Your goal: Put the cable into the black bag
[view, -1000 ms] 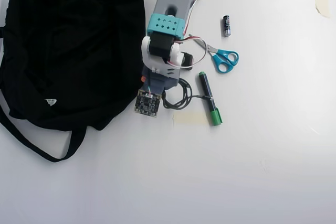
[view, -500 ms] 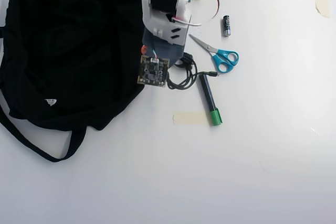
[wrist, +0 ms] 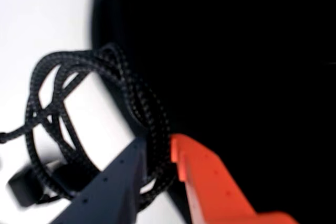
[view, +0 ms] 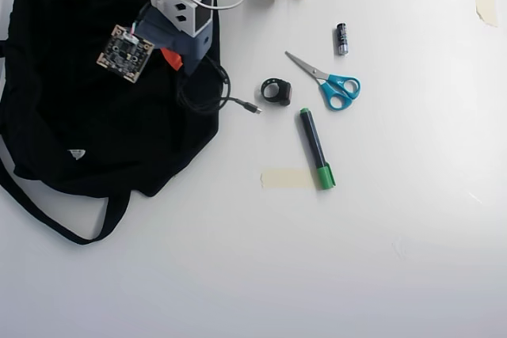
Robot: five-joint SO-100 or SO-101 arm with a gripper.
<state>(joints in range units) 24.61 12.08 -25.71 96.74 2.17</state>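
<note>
**A:** Right at the claw [wrist: 157,153], in your wrist view, you've got the cable [wrist: 79,108] pinched: the grey finger [wrist: 113,182] sits on one side, the orange finger [wrist: 210,182] on the other, and a couple of strands of the braided black cord run straight through the narrow gap between them. So it's clamped on the cable.

**B:** And where's the rest of the coil?

**A:** It hangs off the fingers as a loose loop. From overhead your gripper [view: 178,61] is over the right part of the black bag [view: 79,116], and the cable [view: 207,93] droops across the bag's right edge. Most of the loop is over the fabric, but the free end with the little metal plug [view: 253,108] sticks out over the white table [view: 356,259]. I can't tell from here whether the plug touches the table.

**B:** Anything near it?

**A:** Just right of the plug there's a small thick black ring [view: 276,90]. Further right you've got blue-handled scissors [view: 331,85], a small battery [view: 341,39] above them, and a marker with a green cap [view: 316,148] below, its cap end beside a strip of tape [view: 287,179]. The bag's strap [view: 55,223] loops out at lower left, and its white label [view: 76,153] is well away from the claw.
</note>
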